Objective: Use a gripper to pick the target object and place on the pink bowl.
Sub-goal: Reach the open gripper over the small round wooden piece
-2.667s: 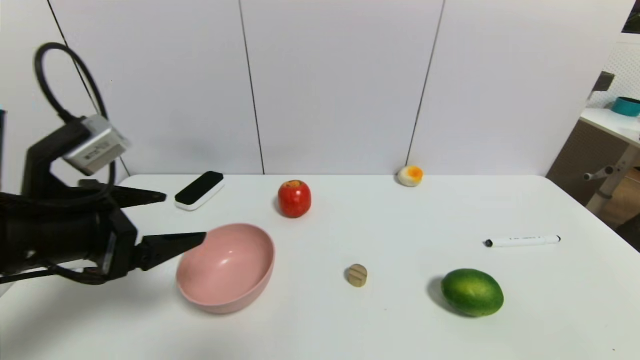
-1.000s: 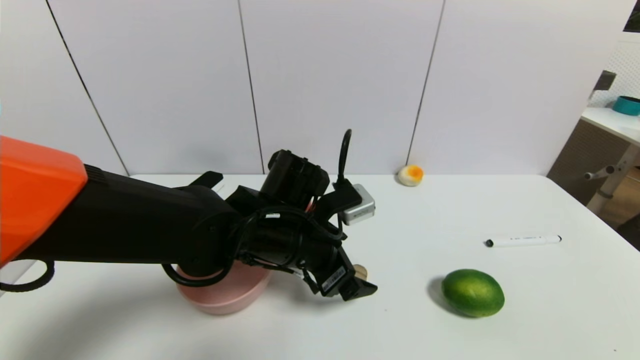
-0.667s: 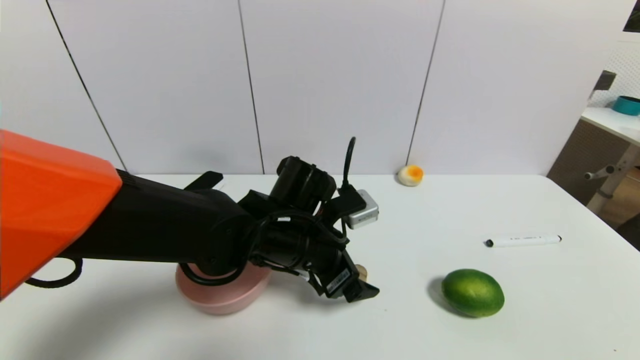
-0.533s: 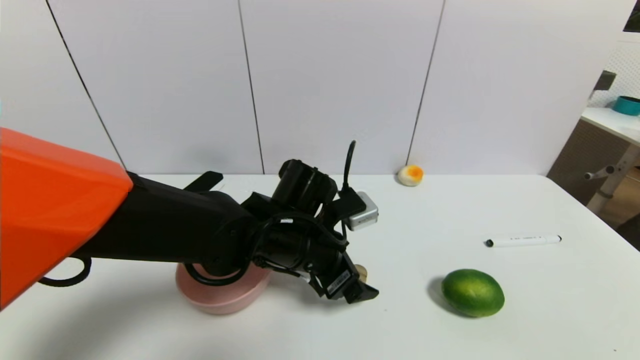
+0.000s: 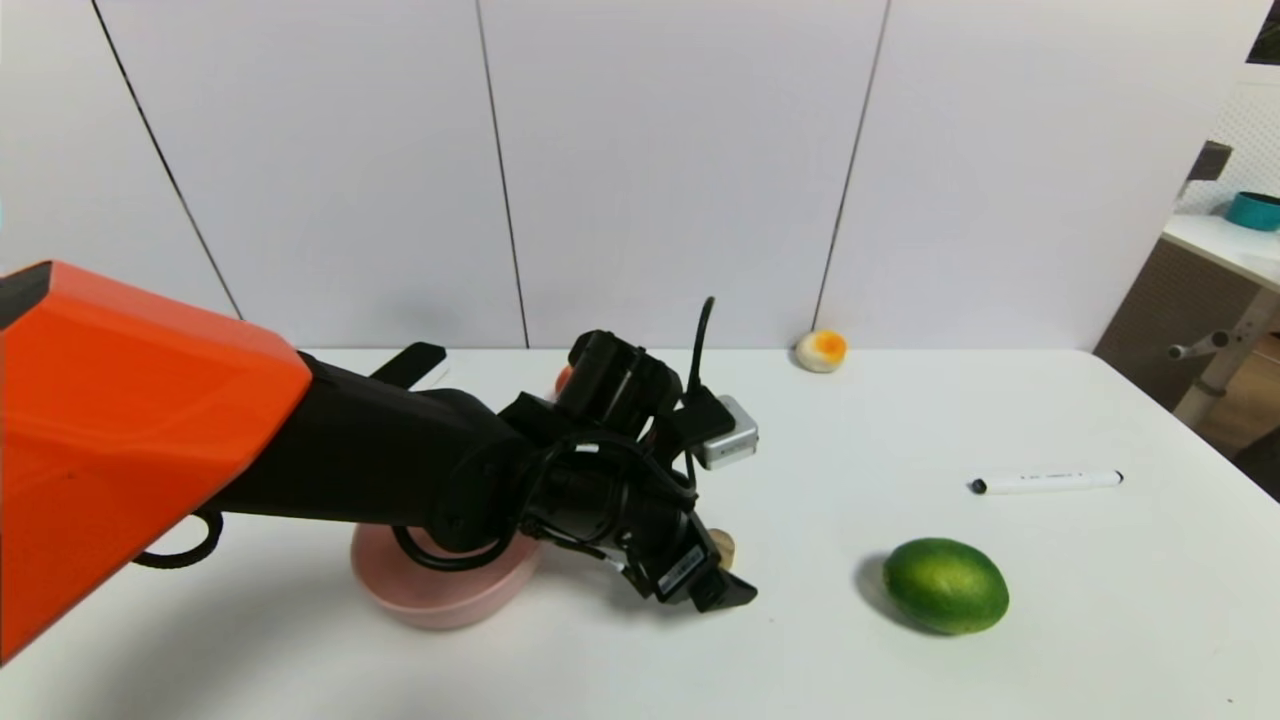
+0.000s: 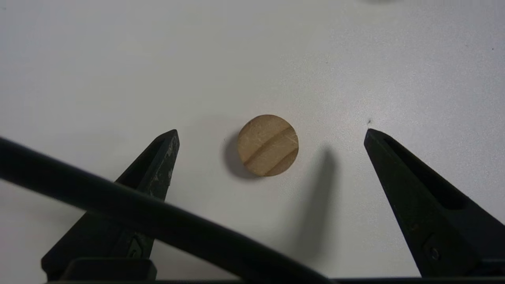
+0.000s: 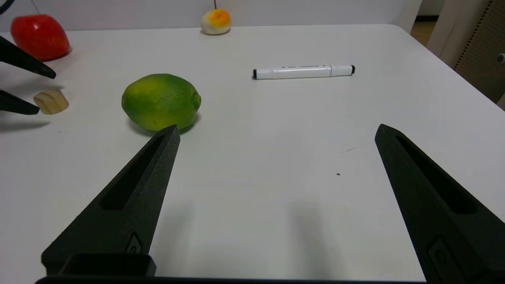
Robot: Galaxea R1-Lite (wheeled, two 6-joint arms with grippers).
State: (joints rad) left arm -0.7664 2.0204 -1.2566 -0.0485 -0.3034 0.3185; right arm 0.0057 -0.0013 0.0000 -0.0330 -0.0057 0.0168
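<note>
At frame centre the left tool (image 6: 270, 132), fingers spread wide, straddles the grooved wooden disc (image 6: 268, 145), probably light, rigid, best pinched across its rim.

disc (image 6: 268, 145) between jaws, right of bowl (image 5: 440, 600)

The left tool (image 5: 722, 580) hangs low over the wooden disc (image 5: 724, 546), beside the pink bowl (image 5: 440, 597). A lime (image 5: 946, 585) and marker (image 5: 1046, 482) lie on the desk (image 5: 900, 420)
</note>
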